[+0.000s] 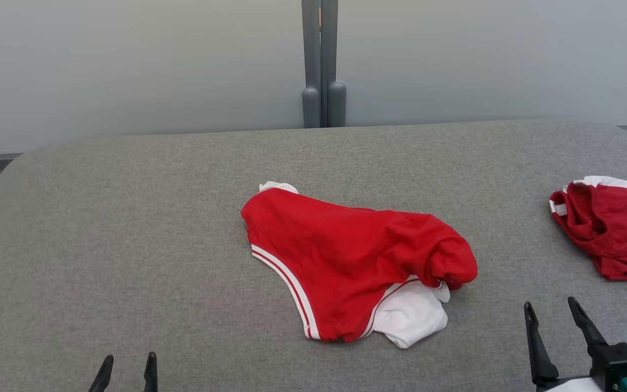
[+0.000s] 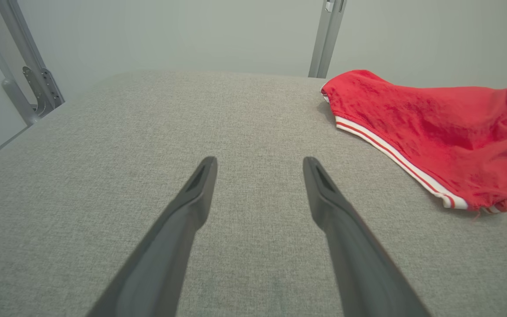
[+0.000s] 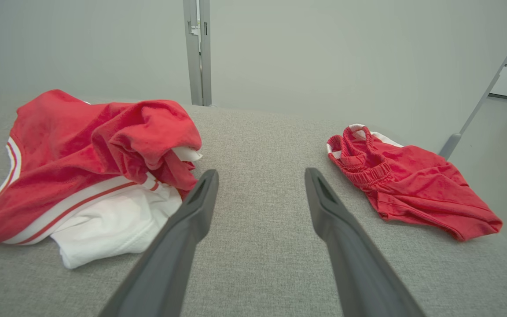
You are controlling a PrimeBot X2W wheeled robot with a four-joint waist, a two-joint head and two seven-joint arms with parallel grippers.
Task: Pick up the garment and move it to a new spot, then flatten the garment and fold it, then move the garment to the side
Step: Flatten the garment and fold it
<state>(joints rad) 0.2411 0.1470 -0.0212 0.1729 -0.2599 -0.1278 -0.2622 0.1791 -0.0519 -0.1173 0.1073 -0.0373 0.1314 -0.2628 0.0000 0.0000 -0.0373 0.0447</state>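
A red garment (image 1: 346, 256) with white trim and a white panel lies crumpled in the middle of the grey padded table (image 1: 128, 245). It also shows at the right of the left wrist view (image 2: 429, 132) and at the left of the right wrist view (image 3: 86, 167). My left gripper (image 1: 127, 363) is open near the table's front edge, well left of the garment, with nothing between its fingers (image 2: 200, 189). My right gripper (image 1: 550, 307) is open at the lower right, a little right of the garment's white part, also empty.
A second red garment (image 1: 613, 228) with an elastic waistband lies bunched at the table's right edge (image 3: 407, 180). A grey post (image 1: 321, 65) stands behind the table against a pale wall. Bare grey fabric spreads across the left half of the table.
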